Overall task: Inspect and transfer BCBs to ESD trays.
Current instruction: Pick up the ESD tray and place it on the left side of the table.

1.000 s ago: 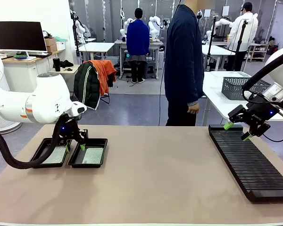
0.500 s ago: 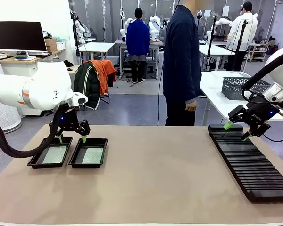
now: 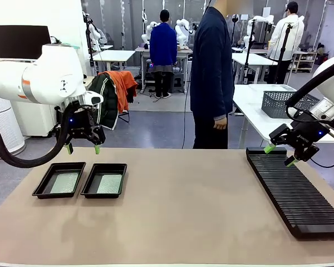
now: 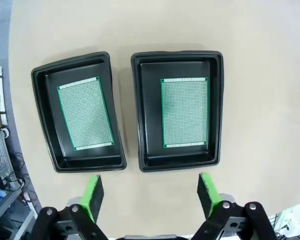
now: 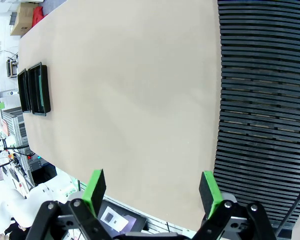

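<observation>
Left gripper (image 3: 82,148): hanging above the far edge of the two ESD trays with its green pads spread wide and nothing between them; in the left wrist view the gripper (image 4: 150,192) is looking straight down on both trays, a stance that is giving a clear sight of the contents

Right gripper (image 3: 278,155): hovering over the near-far end of the slotted rack (image 3: 295,192), jaws apart and empty; judged to be waiting there because the rack is where boards would be drawn from

Left ESD tray (image 3: 43,189): lying flat on the table (image 3: 183,222), holding one BCB (image 3: 64,182) flat on its floor, clear of the sloped rim on all sides

Right ESD tray (image 3: 89,190): sitting just beside the first, long sides nearly parallel, narrow gap between; its BCB (image 3: 109,183) is resting on the floor close to the right wall

Board seating: in the left wrist view both boards (image 4: 85,113) (image 4: 185,112) are lying level, square to their trays, neither propped on a rim

Rack condition: no board is visible standing in its slots in the front or right wrist views

Person (image 3: 211,78): standing at the far side of the table, arm hanging, not reaching in

Progress judgement: both trays are filled; transfer appears complete or nearly so
</observation>
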Action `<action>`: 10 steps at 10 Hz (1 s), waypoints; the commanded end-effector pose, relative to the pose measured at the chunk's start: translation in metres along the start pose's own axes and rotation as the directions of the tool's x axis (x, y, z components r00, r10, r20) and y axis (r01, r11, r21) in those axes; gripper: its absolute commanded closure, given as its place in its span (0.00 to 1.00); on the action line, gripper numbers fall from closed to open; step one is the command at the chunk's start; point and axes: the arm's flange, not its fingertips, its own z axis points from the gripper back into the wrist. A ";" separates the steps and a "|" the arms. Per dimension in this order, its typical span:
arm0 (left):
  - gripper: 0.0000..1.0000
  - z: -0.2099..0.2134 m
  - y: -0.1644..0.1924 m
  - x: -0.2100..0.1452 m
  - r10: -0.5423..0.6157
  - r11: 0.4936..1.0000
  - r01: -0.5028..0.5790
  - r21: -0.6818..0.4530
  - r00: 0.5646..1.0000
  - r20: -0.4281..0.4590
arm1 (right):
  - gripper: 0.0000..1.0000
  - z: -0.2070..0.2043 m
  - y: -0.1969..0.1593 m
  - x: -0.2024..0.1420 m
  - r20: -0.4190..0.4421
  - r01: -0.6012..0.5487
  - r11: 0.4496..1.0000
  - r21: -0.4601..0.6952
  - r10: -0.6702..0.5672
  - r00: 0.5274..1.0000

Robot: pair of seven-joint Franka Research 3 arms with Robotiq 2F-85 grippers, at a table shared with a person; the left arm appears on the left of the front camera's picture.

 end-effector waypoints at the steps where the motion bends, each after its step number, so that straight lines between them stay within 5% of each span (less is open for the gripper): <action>1: 0.00 0.003 -0.005 0.003 0.005 1.000 -0.005 0.023 1.000 -0.024 | 0.00 0.001 0.001 -0.001 0.007 0.012 1.000 -0.021 -0.011 1.000; 10: 0.00 0.000 0.000 0.000 0.000 1.000 0.000 0.000 1.000 0.000 | 0.00 0.001 0.001 -0.001 0.007 0.012 1.000 -0.021 -0.011 1.000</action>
